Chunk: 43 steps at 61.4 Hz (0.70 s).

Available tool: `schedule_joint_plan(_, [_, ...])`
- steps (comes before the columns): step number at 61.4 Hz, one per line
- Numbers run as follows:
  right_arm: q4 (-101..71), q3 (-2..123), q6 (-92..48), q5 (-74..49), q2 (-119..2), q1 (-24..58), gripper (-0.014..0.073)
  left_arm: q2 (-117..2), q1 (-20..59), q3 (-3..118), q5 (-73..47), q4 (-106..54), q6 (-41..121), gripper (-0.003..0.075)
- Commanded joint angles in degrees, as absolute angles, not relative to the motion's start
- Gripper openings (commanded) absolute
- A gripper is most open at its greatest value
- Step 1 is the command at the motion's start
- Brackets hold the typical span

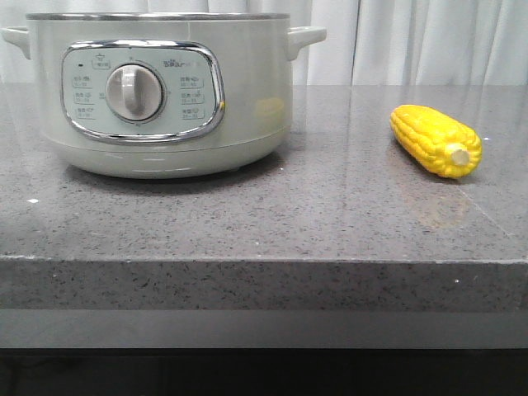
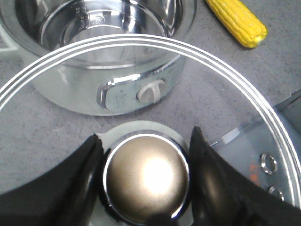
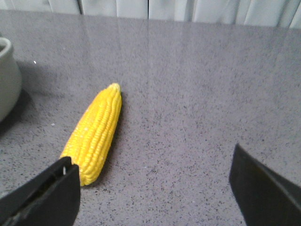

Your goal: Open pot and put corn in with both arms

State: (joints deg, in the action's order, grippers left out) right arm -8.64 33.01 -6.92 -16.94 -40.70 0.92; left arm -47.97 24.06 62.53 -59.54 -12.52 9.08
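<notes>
The pot [image 1: 165, 99] stands at the table's left, its dial facing front. In the left wrist view the pot [image 2: 108, 21] is open, its shiny metal bowl empty. My left gripper [image 2: 146, 134] is shut on the brass-coloured knob [image 2: 146, 176] of the glass lid [image 2: 127, 41] and holds the lid above and in front of the pot. The corn [image 1: 435, 140] lies on the table at the right, stub end toward the front; it also shows in the left wrist view [image 2: 237, 21]. My right gripper [image 3: 151, 160] is open and empty above the table, with the corn [image 3: 94, 134] just by one finger.
The grey speckled table ends at a front edge [image 1: 264, 260]. White curtains [image 1: 412, 41] hang behind. A grey panel with round buttons [image 2: 270, 162] shows through the lid beyond the table edge. The pot's wall [image 3: 7, 80] is beside the corn.
</notes>
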Motion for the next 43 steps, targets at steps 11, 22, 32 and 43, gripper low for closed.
schedule_joint_plan(11, [-8.3,39.77,-7.44,-11.3,-52.83,3.97,0.0654,-36.25,24.51,56.56,-52.96,-14.83,8.93,0.0116])
schedule_joint_plan(22, [-10.92,48.82,-6.73,-13.95,-65.53,7.6,0.0654,-33.0,24.51,55.44,-53.16,-14.91,8.93,0.0116])
schedule_joint_plan(32, [-18.06,58.3,-6.67,-20.61,-77.15,7.88,0.0654,-32.9,24.51,55.44,-53.16,-14.91,8.93,0.0116])
schedule_joint_plan(43, [-20.81,66.47,-6.67,-26.3,-87.96,7.88,0.0654,-32.9,24.51,55.44,-53.16,-15.21,8.93,0.0116])
